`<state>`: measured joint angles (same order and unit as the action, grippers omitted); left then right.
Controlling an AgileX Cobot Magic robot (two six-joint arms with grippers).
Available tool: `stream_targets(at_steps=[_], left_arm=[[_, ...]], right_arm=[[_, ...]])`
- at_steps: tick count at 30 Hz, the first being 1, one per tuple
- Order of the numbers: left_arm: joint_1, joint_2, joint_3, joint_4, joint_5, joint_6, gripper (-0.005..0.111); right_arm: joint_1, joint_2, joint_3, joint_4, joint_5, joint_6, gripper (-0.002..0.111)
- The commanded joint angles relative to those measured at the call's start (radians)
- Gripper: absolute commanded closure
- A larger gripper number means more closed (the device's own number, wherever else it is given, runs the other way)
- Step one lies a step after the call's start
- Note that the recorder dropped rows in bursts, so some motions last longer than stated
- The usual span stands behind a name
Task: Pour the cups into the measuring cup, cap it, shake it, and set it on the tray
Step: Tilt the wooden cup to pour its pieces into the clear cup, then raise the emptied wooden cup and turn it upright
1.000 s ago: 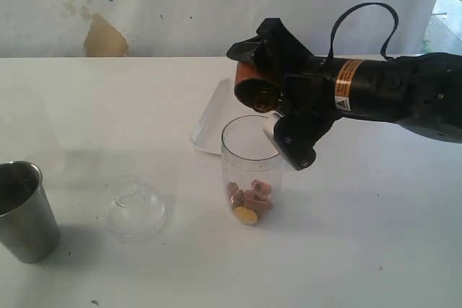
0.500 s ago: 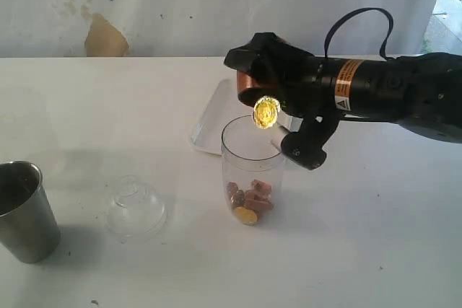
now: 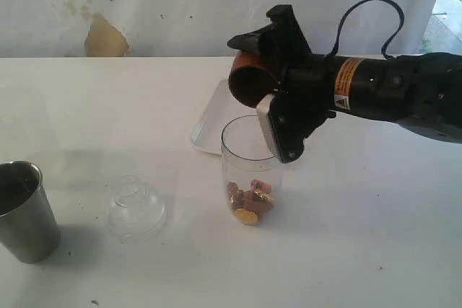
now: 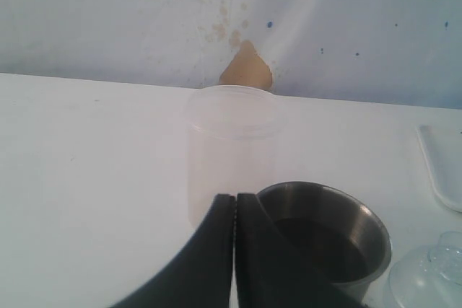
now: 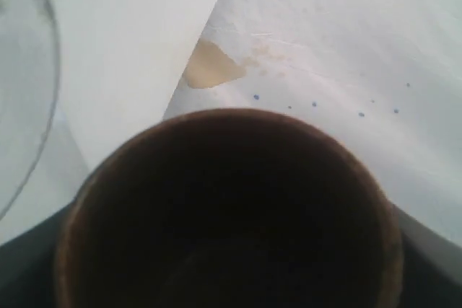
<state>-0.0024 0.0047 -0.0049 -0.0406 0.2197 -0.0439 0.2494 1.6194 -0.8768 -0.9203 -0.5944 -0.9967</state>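
**Right gripper (image 3: 274, 81).** The jaws stand wide and clamp the wooden cup (image 3: 247, 83) across its belly, one pad on each side. The cup is tipped, mouth down, above the rim of the measuring cup (image 3: 251, 167). In the right wrist view the wooden cup's (image 5: 231, 214) inside is dark, so any remaining contents cannot be made out.

**Left gripper (image 4: 234, 203).** The jaws are fully closed, pad against pad, and hold nothing. The steel tumbler (image 4: 325, 229) stands just beside the closed tips. A frosted cup (image 4: 231, 146) stands beyond them.

**Measuring cup.** It stands upright directly below the right jaws, apart from them, with small pink and yellow pieces (image 3: 249, 200) at the bottom. The tray (image 3: 209, 124) lies behind it. A clear domed lid (image 3: 136, 208) rests to its left, well apart from both jaws.

**Handling notes (judgement).**
- Wooden cup: light and stiff. The round belly can roll between flat pads, so keep the grip at the widest point.
- Measuring cup: thin plastic, light, tall, easily tipped. The wall likely flexes, so grip mid-wall, below the rim.
- Steel tumbler: smooth and tapered, prone to slipping. Grip high, near the rim.
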Motion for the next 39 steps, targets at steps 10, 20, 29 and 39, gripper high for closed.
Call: stream_targets(at_steps=[10, 20, 29, 39], left_arm=[[0.000, -0.005, 0.005, -0.003, -0.010, -0.002, 0.106], [0.000, -0.005, 0.005, -0.003, -0.010, -0.002, 0.106], [0.000, -0.005, 0.005, -0.003, -0.010, -0.002, 0.106], [0.000, -0.005, 0.005, -0.003, -0.010, -0.002, 0.106]], right_arm=[[-0.001, -0.005, -0.006, 0.163, -0.356, 0.690, 0.108], [-0.001, -0.001, -0.007, 0.539, -0.331, 0.743, 0.108], [-0.001, 0.016, -0.019, 0.704, -0.156, 0.861, 0.108], [-0.001, 0.088, -0.199, 0.708, 0.203, 1.054, 0.108]])
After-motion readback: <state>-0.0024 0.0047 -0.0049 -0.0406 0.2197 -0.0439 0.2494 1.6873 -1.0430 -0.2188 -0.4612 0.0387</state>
